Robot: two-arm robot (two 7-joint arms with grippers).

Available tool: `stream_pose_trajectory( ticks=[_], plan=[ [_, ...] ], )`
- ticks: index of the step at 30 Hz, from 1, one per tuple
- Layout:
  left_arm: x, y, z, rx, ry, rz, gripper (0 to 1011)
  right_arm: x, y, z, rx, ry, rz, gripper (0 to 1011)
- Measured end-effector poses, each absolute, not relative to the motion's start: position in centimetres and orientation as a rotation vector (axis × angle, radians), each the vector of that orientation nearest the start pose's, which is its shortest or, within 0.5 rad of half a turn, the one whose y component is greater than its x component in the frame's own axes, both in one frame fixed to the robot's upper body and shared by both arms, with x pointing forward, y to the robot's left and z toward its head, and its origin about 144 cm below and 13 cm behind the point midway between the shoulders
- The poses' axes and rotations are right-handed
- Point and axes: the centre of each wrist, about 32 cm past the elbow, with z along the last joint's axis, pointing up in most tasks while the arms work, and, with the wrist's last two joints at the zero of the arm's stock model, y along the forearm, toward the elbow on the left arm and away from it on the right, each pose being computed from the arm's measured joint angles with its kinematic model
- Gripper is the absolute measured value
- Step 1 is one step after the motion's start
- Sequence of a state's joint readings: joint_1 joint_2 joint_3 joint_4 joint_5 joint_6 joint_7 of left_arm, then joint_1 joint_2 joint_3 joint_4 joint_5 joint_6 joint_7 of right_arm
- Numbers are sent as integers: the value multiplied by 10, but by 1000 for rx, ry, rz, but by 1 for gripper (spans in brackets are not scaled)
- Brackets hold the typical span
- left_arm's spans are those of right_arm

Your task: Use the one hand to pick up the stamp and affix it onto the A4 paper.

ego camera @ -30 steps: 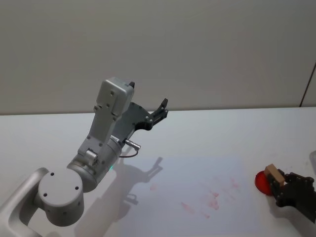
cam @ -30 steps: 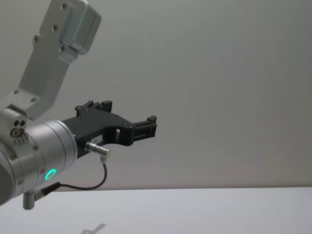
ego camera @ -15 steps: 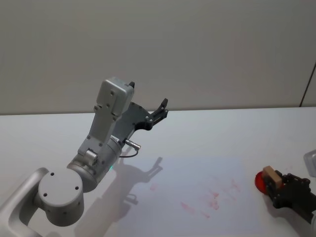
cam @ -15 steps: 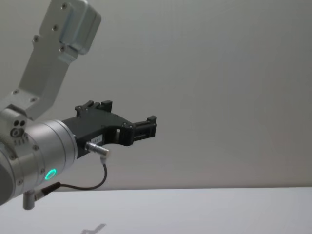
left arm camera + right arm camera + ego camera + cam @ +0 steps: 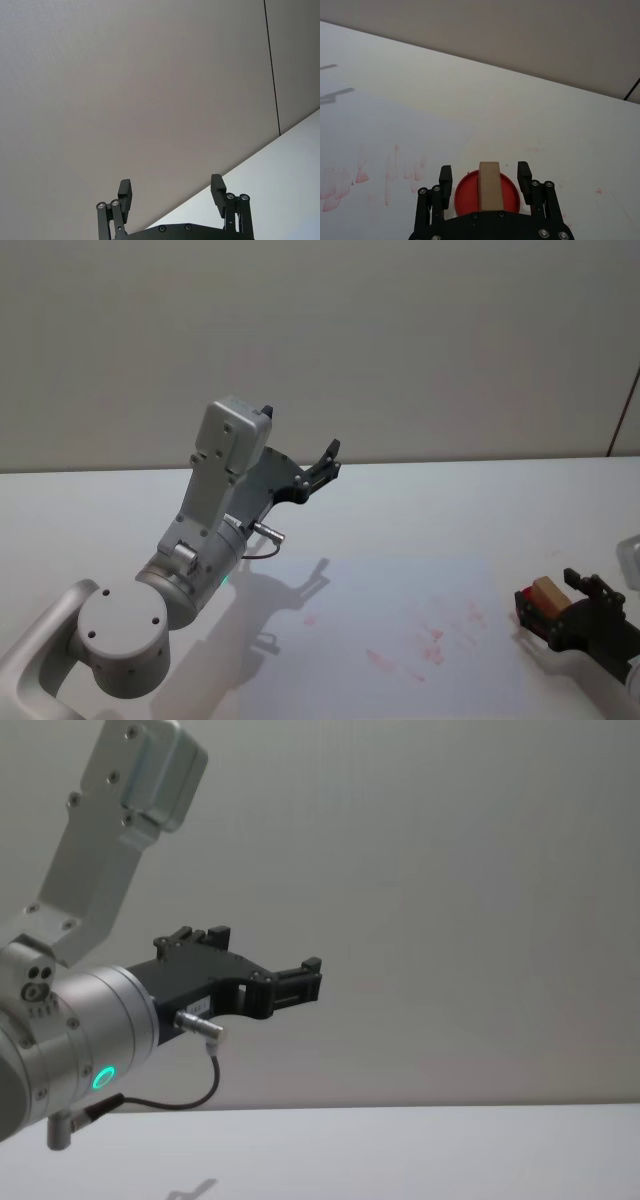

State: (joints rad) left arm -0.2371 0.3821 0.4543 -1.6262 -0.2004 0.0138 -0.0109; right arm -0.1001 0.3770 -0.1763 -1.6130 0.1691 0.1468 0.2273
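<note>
1. Wood-coloured stamp (image 5: pixel 547 591) sits between the fingers of the right gripper (image 5: pixel 570 600), near the right edge of the table (image 5: pixel 420 510), just off the right edge of the A4 paper (image 5: pixel 400 630).
2. Right wrist view: the stamp (image 5: pixel 489 185) stands upright and centred in the right gripper (image 5: pixel 485 176); a wide gap shows on each side between the block and the fingers (image 5: pixel 445 180), so the jaws bracket it without visibly pressing on it. It is not actually clamped.
3. Red round pad (image 5: pixel 470 192) lies directly under and behind the stamp; in the head view its red shows at the stamp's base (image 5: pixel 530 608).
4. Faint red stamp marks (image 5: pixel 425 635) are scattered over the paper's right half.
5. Left gripper (image 5: pixel 322 466) is raised above the table's left half, well apart from the paper; in the left wrist view its fingers (image 5: pixel 125 192) stand wide apart, holding nothing.
</note>
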Motion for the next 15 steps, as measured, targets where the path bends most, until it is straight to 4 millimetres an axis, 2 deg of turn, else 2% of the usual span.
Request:
stream_pose_trajectory(
  ticks=[1, 4, 8, 15],
  plan=[
    [492, 198, 1204, 61, -268, 1124, 1001, 424, -279, 1123, -333, 71, -1155, 801],
    [492, 198, 1204, 61, -268, 1124, 1001, 425, -278, 1126, -313, 66, -1158, 855],
    [492, 198, 1204, 61, -268, 1124, 1001, 425, -276, 1131, -286, 59, -1163, 983],
    [492, 198, 1204, 61, -268, 1124, 1001, 425, -273, 1140, -242, 47, -1173, 1001]
  ],
)
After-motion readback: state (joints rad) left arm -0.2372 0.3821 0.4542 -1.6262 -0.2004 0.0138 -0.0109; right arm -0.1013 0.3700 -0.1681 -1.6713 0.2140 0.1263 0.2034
